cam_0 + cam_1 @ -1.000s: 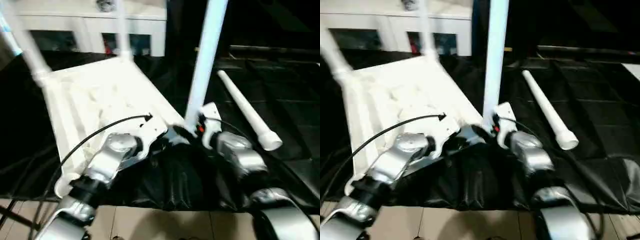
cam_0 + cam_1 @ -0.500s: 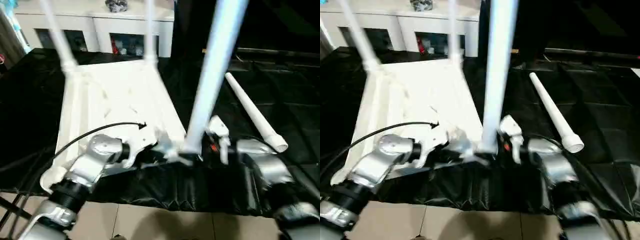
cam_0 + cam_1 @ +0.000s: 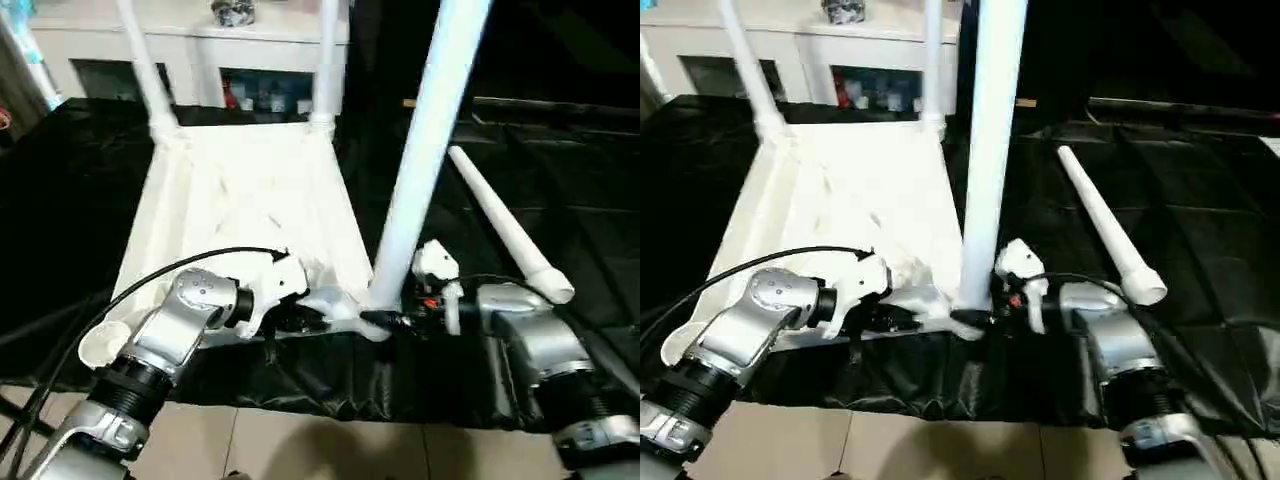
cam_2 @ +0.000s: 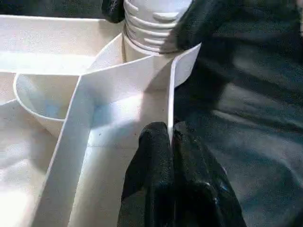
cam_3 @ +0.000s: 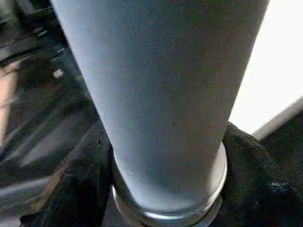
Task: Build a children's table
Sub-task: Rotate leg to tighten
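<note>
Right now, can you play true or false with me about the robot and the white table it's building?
1. Three long white tube legs stand up from the upside-down white plastic square tabletop. True.
2. The spare white leg stands upright. False: it lies flat on the black sheet.
3. The right gripper has its fingers on both sides of the near leg. True.
4. The left gripper is wide open. False: it is shut on the tabletop's thin rib.
5. The tabletop lies on a red cloth. False: the sheet is black.
</note>
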Controlling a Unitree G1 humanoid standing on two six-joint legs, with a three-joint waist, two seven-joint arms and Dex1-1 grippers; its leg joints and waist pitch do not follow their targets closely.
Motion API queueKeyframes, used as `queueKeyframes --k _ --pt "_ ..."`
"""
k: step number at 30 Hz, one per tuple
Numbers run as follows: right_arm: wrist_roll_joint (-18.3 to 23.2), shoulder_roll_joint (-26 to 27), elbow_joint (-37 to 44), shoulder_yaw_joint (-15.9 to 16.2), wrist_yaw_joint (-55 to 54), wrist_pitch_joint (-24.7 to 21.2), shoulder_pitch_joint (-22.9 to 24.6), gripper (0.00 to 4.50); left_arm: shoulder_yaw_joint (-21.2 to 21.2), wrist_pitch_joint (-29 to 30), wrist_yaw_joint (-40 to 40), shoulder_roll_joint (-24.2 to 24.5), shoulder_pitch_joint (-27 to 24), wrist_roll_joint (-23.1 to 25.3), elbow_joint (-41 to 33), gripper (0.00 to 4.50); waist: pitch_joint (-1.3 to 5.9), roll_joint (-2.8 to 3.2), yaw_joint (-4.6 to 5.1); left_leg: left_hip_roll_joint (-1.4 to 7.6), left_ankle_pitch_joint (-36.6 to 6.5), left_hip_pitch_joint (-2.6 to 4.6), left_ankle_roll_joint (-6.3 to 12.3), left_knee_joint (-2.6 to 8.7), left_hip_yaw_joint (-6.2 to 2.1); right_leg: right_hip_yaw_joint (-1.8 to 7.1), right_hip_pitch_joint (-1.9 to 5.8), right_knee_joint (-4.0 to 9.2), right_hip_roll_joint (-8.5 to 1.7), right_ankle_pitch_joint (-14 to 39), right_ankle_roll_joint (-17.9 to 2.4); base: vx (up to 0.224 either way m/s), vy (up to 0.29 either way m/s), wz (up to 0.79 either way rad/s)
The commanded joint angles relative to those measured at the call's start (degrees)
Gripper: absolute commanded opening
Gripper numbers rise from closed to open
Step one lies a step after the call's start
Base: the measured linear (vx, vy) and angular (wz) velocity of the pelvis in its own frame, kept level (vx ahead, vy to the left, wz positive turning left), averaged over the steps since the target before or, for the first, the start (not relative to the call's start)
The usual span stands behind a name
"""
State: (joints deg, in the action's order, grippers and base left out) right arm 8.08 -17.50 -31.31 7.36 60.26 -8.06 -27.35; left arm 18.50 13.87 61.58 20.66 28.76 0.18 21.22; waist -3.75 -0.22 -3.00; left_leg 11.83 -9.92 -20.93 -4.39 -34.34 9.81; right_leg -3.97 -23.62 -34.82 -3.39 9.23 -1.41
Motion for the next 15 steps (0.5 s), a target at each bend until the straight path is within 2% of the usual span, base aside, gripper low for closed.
queueKeyframes --k 1,3,5,6,7,8,11,13,14,15 --pt "-1.7 3.6 -3.1 0.9 -6.3 1.2 -1.6 2.75 -1.0 0.8 -5.4 -3.4 2.3 0.1 -0.5 0.00 3.90 -0.16 0.20 0.89 -16.4 0.36 0.82 4.10 -0.49 2.06 3.10 5.49 -4.05 26.0 -8.2 0.000 0.000 0.00" --pt "-2.5 6.6 -6.9 -0.7 -13.9 1.6 -3.3 2.75 -1.8 2.6 -9.5 -5.4 3.0 0.8 -0.8 0.00 3.84 -0.11 0.79 0.81 -16.7 0.31 0.48 4.03 -0.57 1.98 2.90 5.65 -4.12 27.8 -7.6 0.000 0.000 0.00" --pt "-3.0 8.4 -9.0 -1.5 -18.3 1.8 -4.2 2.74 -1.8 3.1 -11.7 -6.2 3.2 1.5 -1.0 0.00 3.91 -0.51 1.39 0.67 -15.9 -0.20 0.64 4.04 -0.68 1.87 3.14 5.62 -4.16 28.6 -6.8 0.000 0.000 0.00" --pt "-3.0 8.4 -9.0 -1.5 -18.3 1.8 -4.2 2.74 -1.8 3.1 -11.7 -6.2 3.2 1.5 -1.0 0.00 3.90 -0.37 1.43 0.66 -15.9 -0.24 0.77 4.03 -0.72 1.83 3.13 5.73 -4.23 29.0 -6.6 0.000 0.000 0.00" --pt "-3.1 11.2 -11.6 -2.6 -23.8 2.0 -5.5 2.74 -2.4 5.1 -15.4 -7.7 3.4 2.3 -1.7 0.00 4.03 -0.36 1.44 0.65 -15.8 0.05 0.95 3.80 -0.55 1.98 2.84 5.87 -4.25 28.8 -6.4 0.000 0.000 0.00" --pt "-3.2 12.4 -13.2 -3.1 -26.6 2.3 -6.4 2.74 -2.9 6.2 -17.0 -8.5 3.5 2.4 -2.0 0.00 4.03 -0.23 1.56 0.63 -15.4 0.17 0.99 3.78 -0.48 2.03 2.68 5.85 -4.16 27.8 -7.0 0.000 0.000 0.00" --pt "-3.7 14.3 -15.6 -3.5 -30.2 3.2 -7.8 2.74 -3.4 7.6 -19.2 -9.7 3.4 2.7 -2.8 0.00 4.18 -0.19 1.93 0.66 -14.5 0.13 1.20 3.71 -0.38 2.09 2.72 5.54 -4.02 24.6 -8.4 0.000 0.000 0.00" --pt "-3.3 16.1 -17.6 -4.3 -31.5 4.5 -9.3 2.74 -3.0 7.7 -19.8 -10.6 3.1 3.0 -3.1 0.00 4.29 0.07 2.01 0.72 -13.9 -0.02 1.67 3.74 -0.34 2.21 2.84 5.14 -3.90 21.1 -9.5 0.000 0.000 0.00" --pt "-2.9 16.7 -18.2 -4.8 -31.3 4.7 -9.8 3.30 -3.0 7.8 -19.9 -10.9 3.1 3.0 -3.2 0.00 4.39 0.02 2.05 0.71 -13.6 -0.08 1.91 3.70 -0.28 2.23 2.98 4.93 -3.86 19.2 -10.1 0.000 0.000 0.00" --pt "-2.8 17.0 -18.7 -5.1 -31.6 4.8 -10.2 3.44 -2.8 7.8 -20.0 -11.1 3.0 2.9 -3.3 0.00 4.42 0.01 2.06 0.72 -13.5 -0.05 2.09 3.69 -0.23 2.25 2.97 4.88 -3.85 18.6 -10.4 0.000 0.000 0.00"
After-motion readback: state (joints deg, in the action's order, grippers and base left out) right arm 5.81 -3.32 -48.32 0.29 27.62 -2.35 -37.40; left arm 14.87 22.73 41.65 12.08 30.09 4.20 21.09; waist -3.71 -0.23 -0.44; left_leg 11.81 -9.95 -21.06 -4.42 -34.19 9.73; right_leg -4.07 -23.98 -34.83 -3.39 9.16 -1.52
